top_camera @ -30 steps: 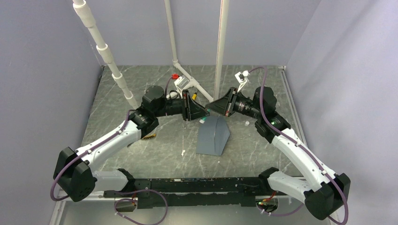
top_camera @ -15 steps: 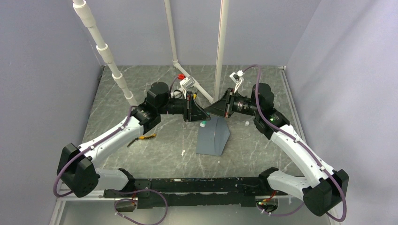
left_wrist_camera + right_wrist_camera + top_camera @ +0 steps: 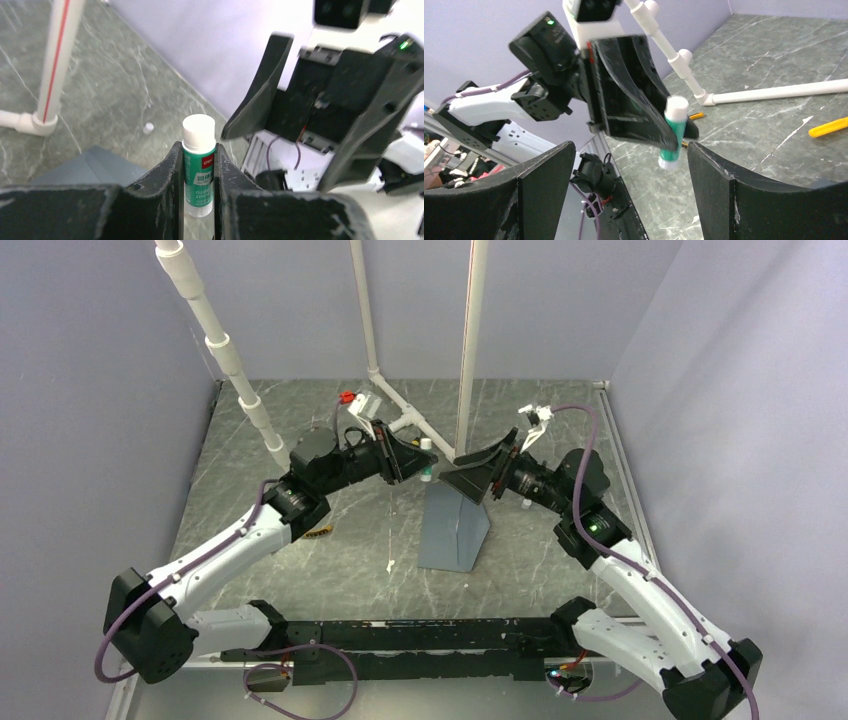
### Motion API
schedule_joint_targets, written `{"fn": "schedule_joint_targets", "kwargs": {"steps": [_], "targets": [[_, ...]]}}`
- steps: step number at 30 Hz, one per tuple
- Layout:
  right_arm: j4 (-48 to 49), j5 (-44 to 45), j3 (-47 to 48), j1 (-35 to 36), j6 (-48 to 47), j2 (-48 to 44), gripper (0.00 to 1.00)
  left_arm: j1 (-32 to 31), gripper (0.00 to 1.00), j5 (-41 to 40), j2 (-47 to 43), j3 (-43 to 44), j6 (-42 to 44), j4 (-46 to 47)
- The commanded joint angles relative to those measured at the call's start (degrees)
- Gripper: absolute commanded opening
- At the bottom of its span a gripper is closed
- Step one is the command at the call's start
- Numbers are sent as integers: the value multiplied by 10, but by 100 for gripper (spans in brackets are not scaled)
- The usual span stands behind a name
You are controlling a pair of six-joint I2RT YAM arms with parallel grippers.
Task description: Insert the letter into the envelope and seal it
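Observation:
The slate blue-grey envelope (image 3: 455,530) lies in the middle of the table, its far end raised; a corner of it shows in the left wrist view (image 3: 85,167). The letter is hidden. My left gripper (image 3: 425,466) hangs above the envelope's far end, shut on a green glue stick (image 3: 199,165) with a white cap. The stick (image 3: 672,132) shows upright between those fingers in the right wrist view. My right gripper (image 3: 462,470) faces it from the right, jaws wide open (image 3: 630,147), nothing between them.
White PVC pipes (image 3: 410,420) run across the back of the table and up the wall. A yellow tool (image 3: 829,126) lies near them. Another yellow object (image 3: 318,532) sits under the left arm. A small white cap (image 3: 525,503) rests right of the envelope.
My right gripper has opened wide. The left gripper has lifted the glue stick up and toward the back left.

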Motion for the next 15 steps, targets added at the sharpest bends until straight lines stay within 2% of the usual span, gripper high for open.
{"fn": "schedule_joint_targets", "kwargs": {"steps": [1, 3, 10, 15], "targets": [[23, 34, 10, 25, -32, 23, 75, 0, 2, -92, -30, -7, -69, 108], [32, 16, 28, 29, -26, 44, 66, 0, 2, -89, -29, -2, -90, 114], [77, 5, 66, 35, 27, 100, 59, 1, 2, -69, -22, 16, -147, 115], [116, -25, 66, 37, 62, 121, 37, 0, 2, -69, -29, 14, -157, 123]]}}
